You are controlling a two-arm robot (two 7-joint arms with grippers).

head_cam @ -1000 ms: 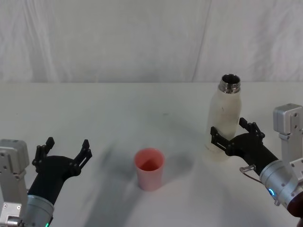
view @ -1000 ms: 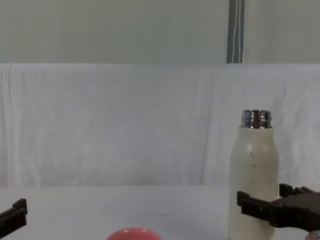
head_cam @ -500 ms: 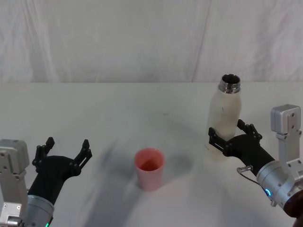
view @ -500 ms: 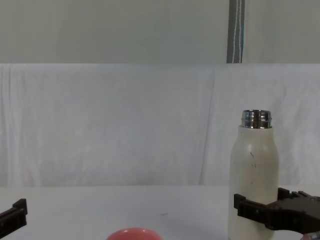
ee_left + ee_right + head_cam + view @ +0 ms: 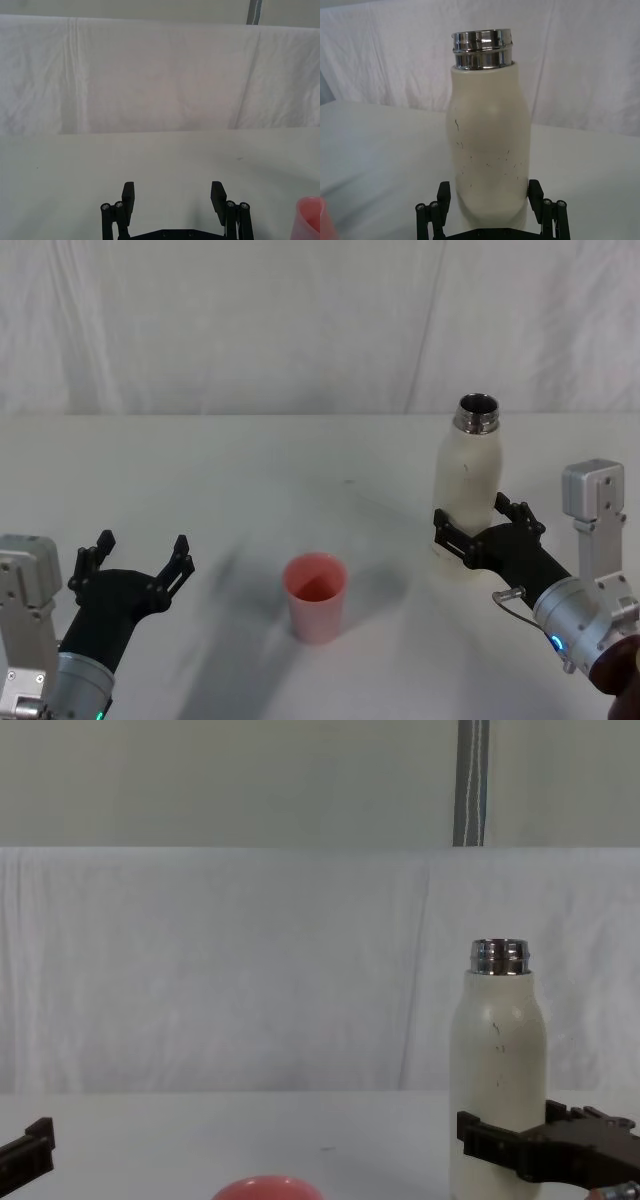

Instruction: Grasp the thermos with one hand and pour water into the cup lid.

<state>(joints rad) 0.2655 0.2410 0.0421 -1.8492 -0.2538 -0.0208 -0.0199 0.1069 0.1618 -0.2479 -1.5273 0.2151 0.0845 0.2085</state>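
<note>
Nearest you, your left gripper [image 5: 136, 558] sits at about 8 o'clock on the table [image 5: 250, 470], fingers spread wide with nothing between them; the left wrist view confirms the gap, both black fingertips [image 5: 128, 190] apart over bare tabletop. It's well apart from the task's things.

Just past that, near 6 o'clock, the cup lid [image 5: 316, 597] stands upright, mouth up, coral-pink, untouched. From the chest view you get its rounded rim [image 5: 265, 1187] at the bottom edge.

Further out at roughly 4 o'clock, your right gripper [image 5: 478, 537] has its fingers on either side of the thermos [image 5: 464, 480], low on the body. In the right wrist view the two fingers flank the lower body of the bottle, right up against its sides. Call it open around the thermos.

The thermos stands upright or nearly so, steel neck [image 5: 481, 48] open, cap off. Whether its base still touches the table, you can't tell.

Farthest back, white draped cloth [image 5: 300, 320] at 12 o'clock.
</note>
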